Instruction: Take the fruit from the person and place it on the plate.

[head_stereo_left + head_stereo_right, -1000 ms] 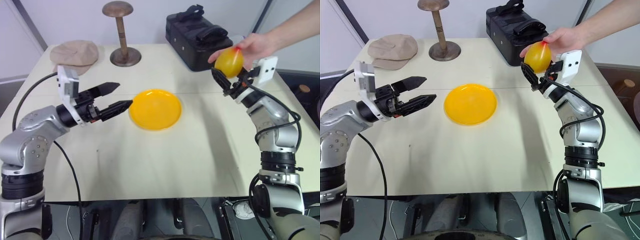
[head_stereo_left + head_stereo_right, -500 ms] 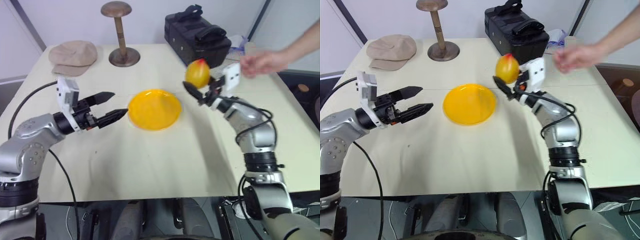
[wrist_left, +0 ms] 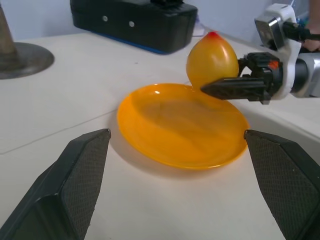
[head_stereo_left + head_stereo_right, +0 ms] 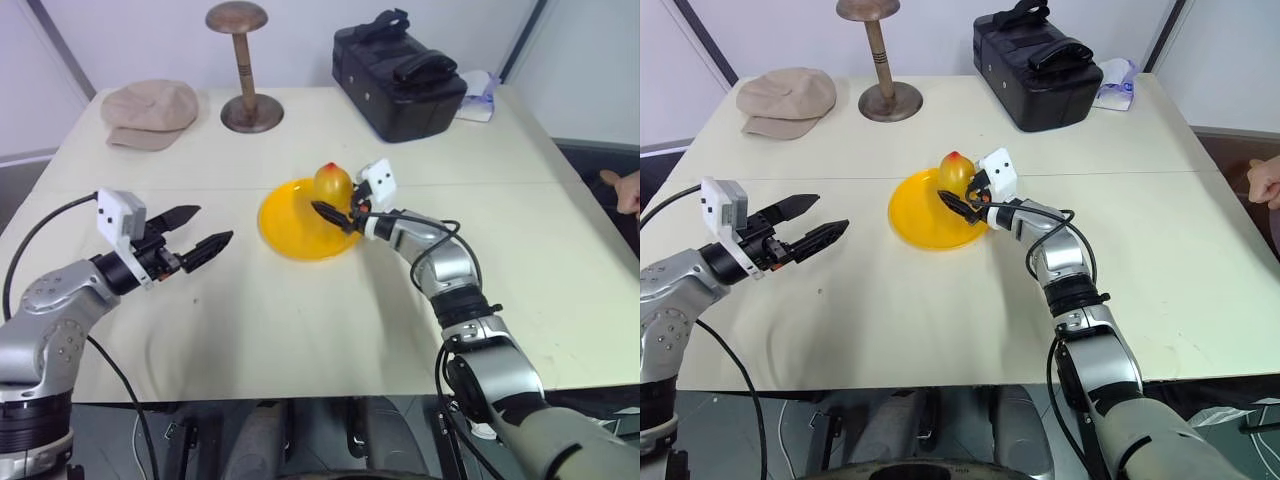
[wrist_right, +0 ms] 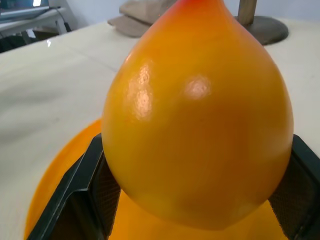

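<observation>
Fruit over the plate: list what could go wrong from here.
1. The fruit sits between the right gripper's fingers at the plate's far rim; released there, it might roll off onto the table.
2. It is pear-shaped, red tip up; it may topple once let go.

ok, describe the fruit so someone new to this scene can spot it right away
Start at the beige table and find the bright yellow plate near its middle. At the plate's right rim, the right claw is shut on the fruit. It is small and yellow-orange with a red tip, the one rounded thing above the flat plate.
</observation>
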Available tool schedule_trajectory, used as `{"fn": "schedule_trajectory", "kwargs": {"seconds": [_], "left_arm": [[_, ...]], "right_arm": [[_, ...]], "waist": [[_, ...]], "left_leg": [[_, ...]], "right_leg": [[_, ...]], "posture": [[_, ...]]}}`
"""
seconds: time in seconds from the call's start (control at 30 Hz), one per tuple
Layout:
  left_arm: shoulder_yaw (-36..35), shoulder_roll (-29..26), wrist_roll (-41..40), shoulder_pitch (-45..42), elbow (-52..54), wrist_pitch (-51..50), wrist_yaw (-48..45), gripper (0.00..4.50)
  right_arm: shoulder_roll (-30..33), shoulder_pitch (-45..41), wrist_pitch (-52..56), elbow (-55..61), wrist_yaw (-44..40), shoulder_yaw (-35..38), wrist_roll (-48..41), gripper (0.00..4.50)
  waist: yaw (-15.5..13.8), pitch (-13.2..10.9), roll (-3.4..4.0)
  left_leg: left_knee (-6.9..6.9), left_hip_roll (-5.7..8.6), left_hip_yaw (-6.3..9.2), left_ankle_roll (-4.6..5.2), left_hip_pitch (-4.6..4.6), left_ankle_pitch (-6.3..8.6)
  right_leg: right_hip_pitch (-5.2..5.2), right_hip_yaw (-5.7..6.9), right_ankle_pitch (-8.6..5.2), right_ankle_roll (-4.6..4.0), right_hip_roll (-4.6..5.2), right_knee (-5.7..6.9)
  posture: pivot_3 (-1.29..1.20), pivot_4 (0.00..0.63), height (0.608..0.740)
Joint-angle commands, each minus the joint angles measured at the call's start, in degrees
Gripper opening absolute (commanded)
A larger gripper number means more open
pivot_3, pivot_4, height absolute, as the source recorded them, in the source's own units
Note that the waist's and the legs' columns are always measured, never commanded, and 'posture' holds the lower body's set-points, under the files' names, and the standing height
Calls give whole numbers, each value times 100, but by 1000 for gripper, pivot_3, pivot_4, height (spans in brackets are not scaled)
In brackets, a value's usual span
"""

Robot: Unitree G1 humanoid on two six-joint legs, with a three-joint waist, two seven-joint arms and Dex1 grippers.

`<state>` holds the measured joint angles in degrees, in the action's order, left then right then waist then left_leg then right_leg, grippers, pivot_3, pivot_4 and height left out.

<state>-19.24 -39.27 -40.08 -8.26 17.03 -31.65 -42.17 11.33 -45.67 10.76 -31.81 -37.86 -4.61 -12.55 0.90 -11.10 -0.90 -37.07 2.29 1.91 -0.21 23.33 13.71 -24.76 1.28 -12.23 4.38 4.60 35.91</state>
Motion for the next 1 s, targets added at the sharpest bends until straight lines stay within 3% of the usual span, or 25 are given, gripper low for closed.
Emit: {"fn": "schedule_trajectory", "kwargs": {"seconds": [0.03, 0.33, 0.53, 0.77, 1.0], "left_arm": [[-190, 36, 33, 52, 237, 162, 138, 4500], [-234, 191, 412, -47, -62, 547, 537, 4500], [-416, 227, 902, -132, -643, 1088, 860, 4500], [-630, 376, 1215, 111, -755, 1345, 1270, 4500], [-674, 625, 1304, 387, -672, 1430, 1495, 4500]], "right_arm": [[-29, -179, -162, -7, -139, 87, -4, 4459], [62, -244, -190, 215, -232, 265, -56, 4459], [535, -282, 219, 1068, -233, 628, -274, 4459], [1455, 445, 763, 2052, -160, 1089, -368, 4459], [1778, 1028, 727, 2046, -31, 1328, -338, 4459]], "waist": [[3, 0, 0], [0, 0, 0], [-9, -1, 1], [-31, 2, -3], [-12, 1, -1]], "left_leg": [[0, 0, 0, 0, 0, 0], [2, 0, 0, 0, 0, 0], [2, 0, 0, 0, 1, 0], [5, 0, 0, 0, 5, 0], [5, -3, -3, 0, 5, 0]], "right_leg": [[0, 0, 0, 0, 0, 0], [-1, 0, 1, 2, -2, 1], [-4, 0, 6, 9, -2, 1], [-1, 1, 7, 12, 5, -10], [0, -8, 2, -4, 4, -15]], "posture": [[0, 150, 740], [0, 150, 740], [0, 150, 740], [0, 150, 740], [0, 150, 740]]}}
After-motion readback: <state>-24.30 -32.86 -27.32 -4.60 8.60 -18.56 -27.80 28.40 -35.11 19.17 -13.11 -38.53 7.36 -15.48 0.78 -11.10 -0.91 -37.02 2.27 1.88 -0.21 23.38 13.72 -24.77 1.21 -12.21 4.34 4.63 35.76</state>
